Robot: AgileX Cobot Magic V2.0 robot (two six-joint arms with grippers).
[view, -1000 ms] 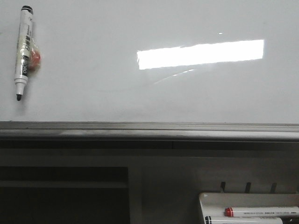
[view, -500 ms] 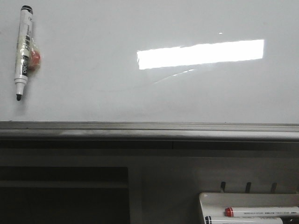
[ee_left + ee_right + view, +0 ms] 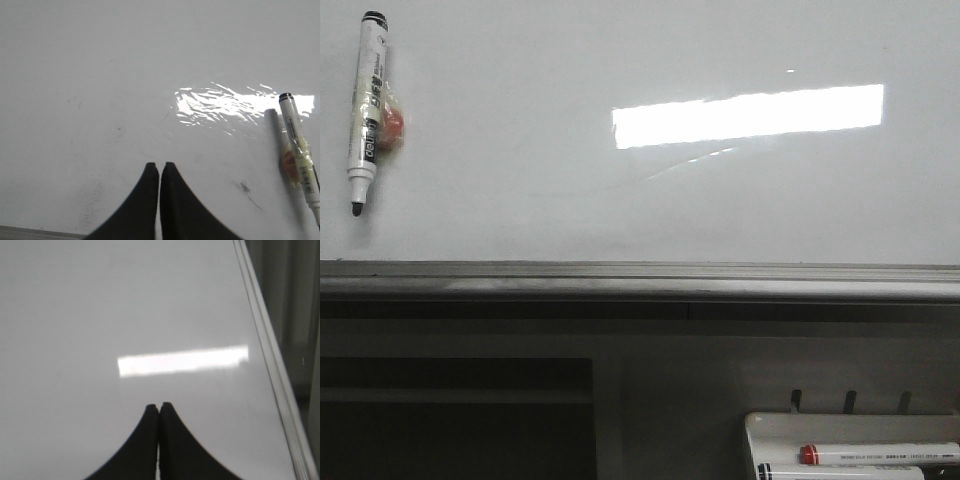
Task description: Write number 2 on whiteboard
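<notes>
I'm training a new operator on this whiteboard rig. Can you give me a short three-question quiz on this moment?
1. True or false: a numeral is already drawn on the large glossy white whiteboard.
2. The uncapped black-tipped white marker on the board points its tip: A) up, B) down.
3. How do the left gripper and right gripper stand?

Key: 1 false; 2 B; 3 both shut, holding nothing.
</notes>
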